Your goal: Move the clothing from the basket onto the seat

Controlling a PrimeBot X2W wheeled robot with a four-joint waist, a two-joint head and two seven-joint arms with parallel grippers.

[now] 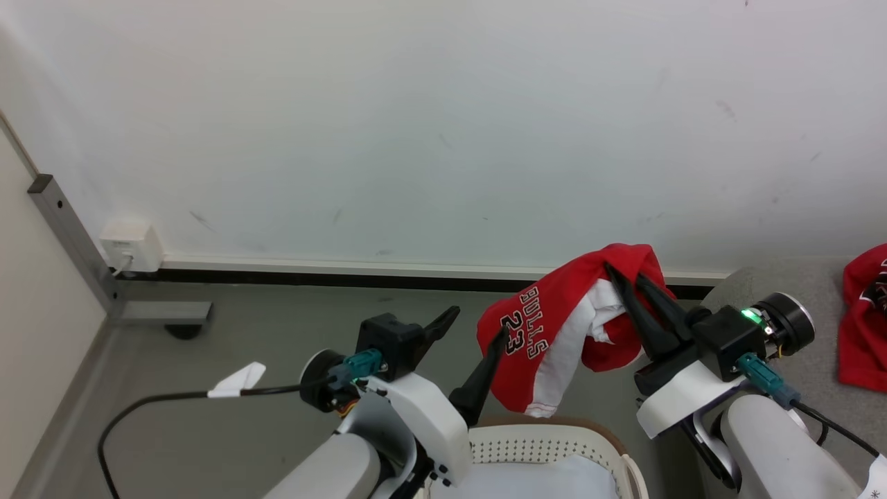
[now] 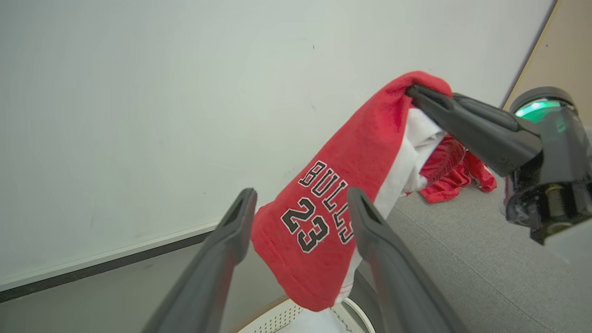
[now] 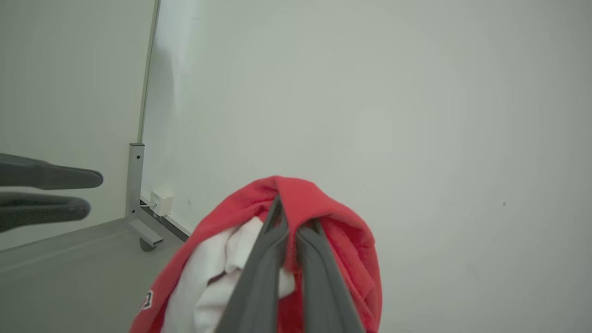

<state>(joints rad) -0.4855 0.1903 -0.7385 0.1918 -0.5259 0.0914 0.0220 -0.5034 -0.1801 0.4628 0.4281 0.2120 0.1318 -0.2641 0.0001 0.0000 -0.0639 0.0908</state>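
Note:
A red piece of clothing (image 1: 547,326) printed "BULLS 23", with a white lining, hangs above the basket (image 1: 547,443). My right gripper (image 1: 624,272) is shut on its top fold, also seen in the right wrist view (image 3: 293,222). My left gripper (image 1: 477,323) is open beside the garment's lower left edge. In the left wrist view the garment (image 2: 351,152) hangs just beyond the spread fingers (image 2: 245,203). Whether they touch it is unclear. A second red garment (image 1: 863,319) lies on the grey seat (image 1: 818,291) at the right.
A white wall stands close ahead, with a black skirting strip. At the left are a wall socket box (image 1: 128,244) and a grey metal post (image 1: 69,229). A black cable with a white tag (image 1: 239,380) trails from my left wrist over the grey floor.

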